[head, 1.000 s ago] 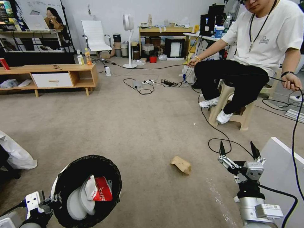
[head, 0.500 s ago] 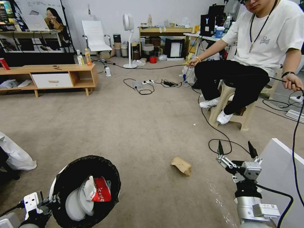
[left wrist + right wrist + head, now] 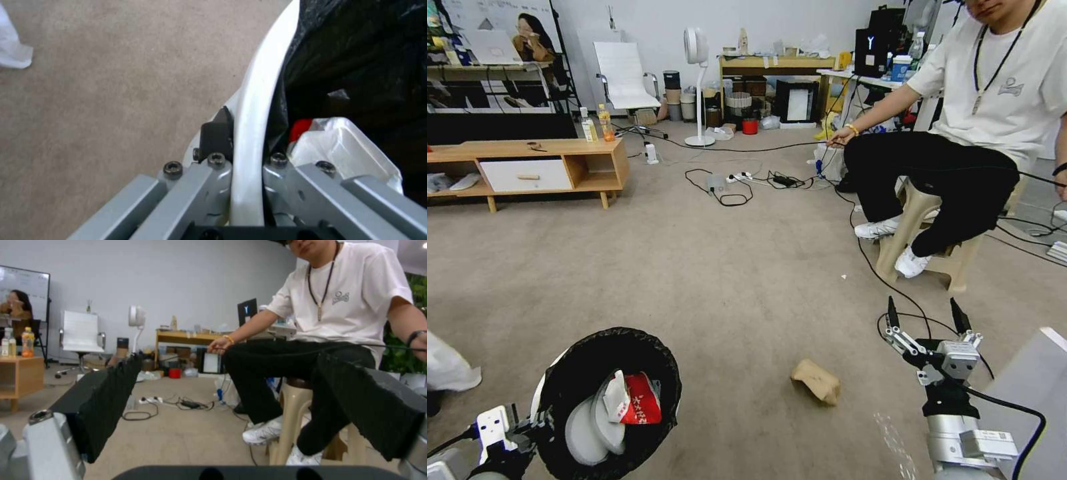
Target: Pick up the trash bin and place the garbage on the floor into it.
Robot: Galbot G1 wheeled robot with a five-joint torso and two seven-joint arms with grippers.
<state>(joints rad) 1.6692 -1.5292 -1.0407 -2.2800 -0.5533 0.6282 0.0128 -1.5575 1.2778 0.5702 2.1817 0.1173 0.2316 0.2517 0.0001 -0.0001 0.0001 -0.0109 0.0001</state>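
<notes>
The trash bin [image 3: 570, 383], white with a crinkled black bag, hangs low at my left. My left gripper [image 3: 527, 427] is shut on its white rim [image 3: 253, 133], one finger outside and one inside. A red-white snack packet [image 3: 637, 400] and white pieces lie in the bin. On the floor [image 3: 707, 280] a crumpled brown paper bag [image 3: 816, 381] lies a little left of my right gripper [image 3: 926, 319], which is held above the carpet, open, with nothing between its black fingers [image 3: 104, 400].
A black cable [image 3: 894, 287] loops on the carpet close to the right gripper. A person sits on a beige stool [image 3: 924, 233] at the right. A low wooden TV bench [image 3: 527, 167] stands far left, a white cloth [image 3: 447, 367] at the left edge.
The whole head view has shifted, so the camera moved: the paper bag now sits lower and the bench further left. Both grippers keep their pose, the bin still held.
</notes>
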